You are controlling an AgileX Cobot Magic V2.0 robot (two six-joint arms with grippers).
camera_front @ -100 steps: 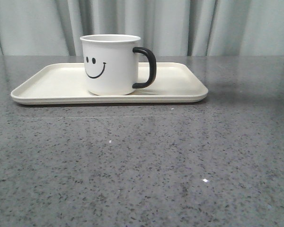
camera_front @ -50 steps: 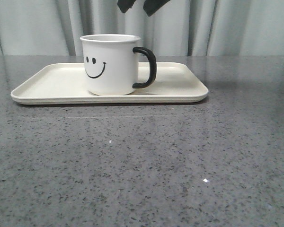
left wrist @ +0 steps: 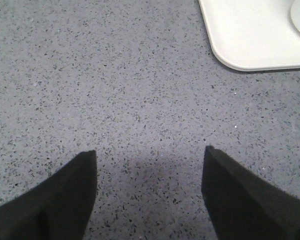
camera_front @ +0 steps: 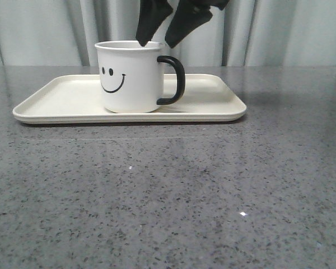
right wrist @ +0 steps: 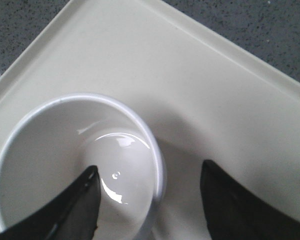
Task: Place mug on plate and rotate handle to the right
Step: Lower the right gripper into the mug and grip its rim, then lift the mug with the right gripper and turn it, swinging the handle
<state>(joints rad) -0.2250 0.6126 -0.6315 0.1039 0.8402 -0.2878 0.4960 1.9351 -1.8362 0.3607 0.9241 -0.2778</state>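
Observation:
The white mug [camera_front: 130, 78] with the smiley face stands upright on the cream plate [camera_front: 61, 103], its black handle [camera_front: 173, 80] pointing right. My right gripper [camera_front: 155, 43] is open just above the mug's rim on the handle side. In the right wrist view the right gripper [right wrist: 149, 170] straddles the rim of the mug [right wrist: 50, 150], one finger over the inside and one outside over the plate [right wrist: 215, 100]. My left gripper [left wrist: 150, 151] is open and empty over bare table, away from the plate's corner [left wrist: 250, 35]. It does not show in the front view.
The grey speckled table [camera_front: 168, 190] stretches in front of the plate. A pale curtain [camera_front: 291, 33] hangs behind the table.
My right gripper has come down from the top of the front view to the mug's rim. The mug and plate have not moved.

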